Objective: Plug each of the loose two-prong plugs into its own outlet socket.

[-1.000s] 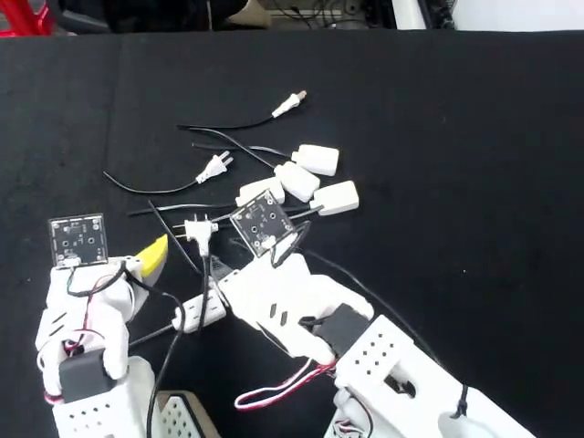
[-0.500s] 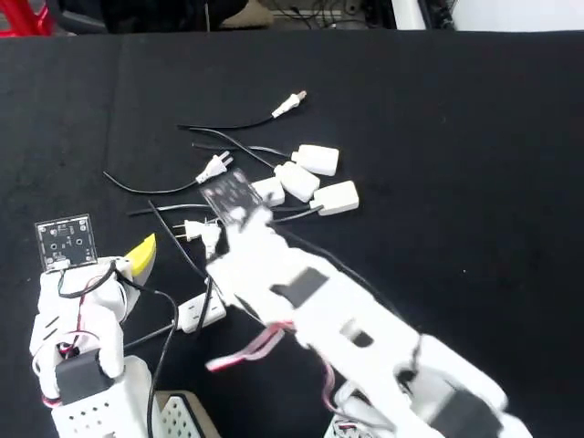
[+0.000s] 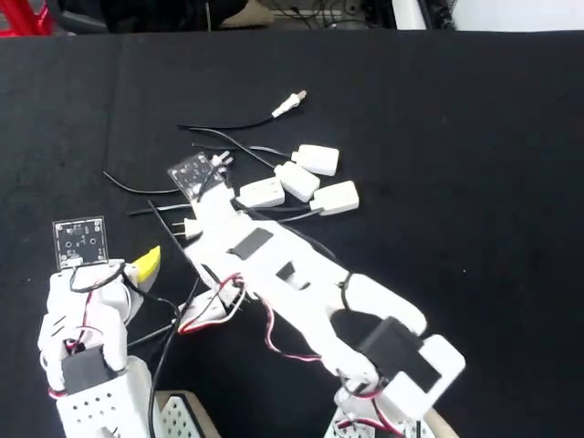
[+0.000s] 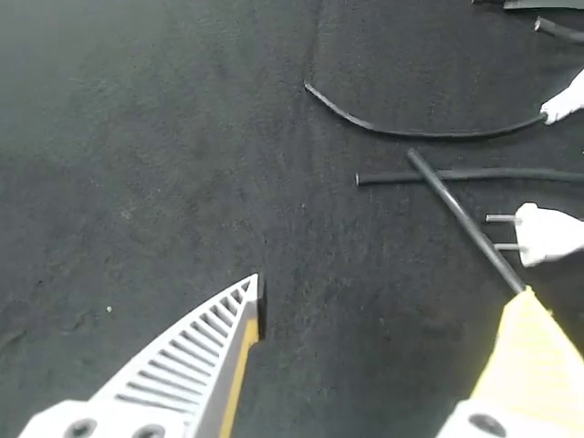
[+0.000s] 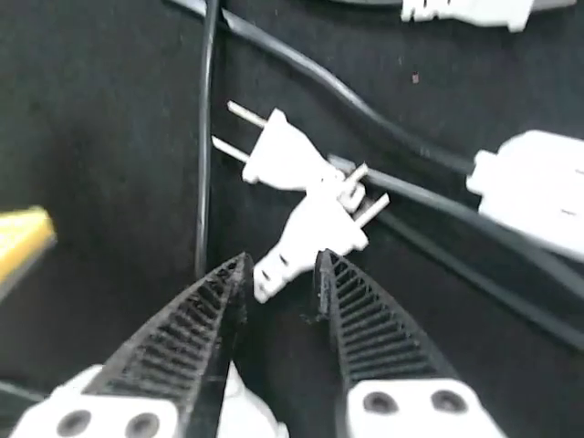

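One plug [image 5: 315, 235] at 9 o'clock of the table [image 3: 474, 137], cord end between the narrowly parted jaws of the right gripper [image 5: 278, 265], not visibly clamped; second plug [image 5: 281, 153] touching its prongs, third plug [image 3: 290, 102] loose at the table's 12 o'clock. Four sockets [image 3: 317, 160] bunched at 2 o'clock of that pair, fifth socket [image 3: 205, 312] at 6 o'clock of it, against the right arm [image 3: 292, 274]. Left gripper [image 4: 391, 287] at 8 o'clock of the pair, jaws wide above the table, yellow finger [image 3: 148, 261] toward the second plug.
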